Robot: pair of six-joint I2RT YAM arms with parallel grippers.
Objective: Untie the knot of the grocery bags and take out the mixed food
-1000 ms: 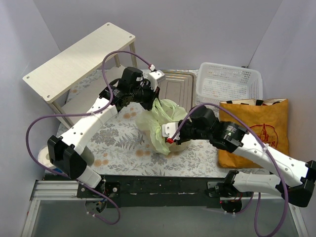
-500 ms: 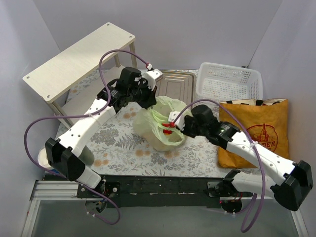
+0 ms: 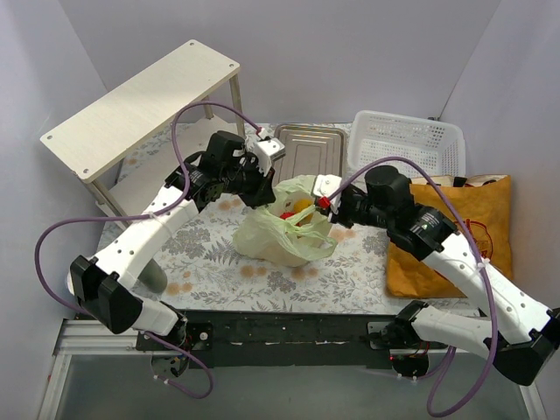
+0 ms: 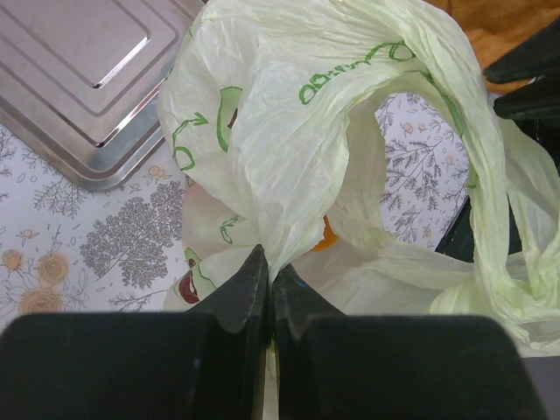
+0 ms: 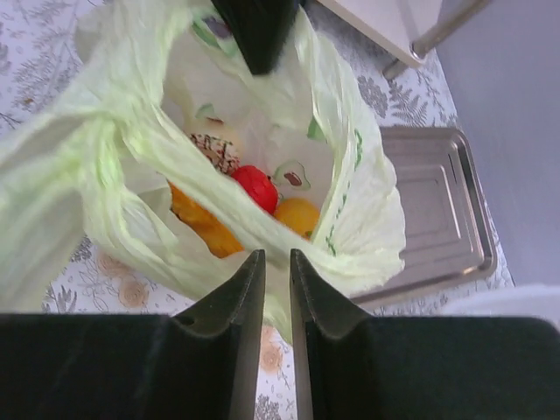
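I've got the thin translucent pale green plastic bag mid-table, its mouth open between both arms. The left gripper has its fingers pressed together on the far-left rim, and the right gripper is slightly open at the right rim. The film looks light, slack and easy to tear, so I'd hold only bunched rim. A red apple, an orange and a golden baguette lie inside. The silver metal tray crowds the far side, and the mustard-orange fabric tote lies right
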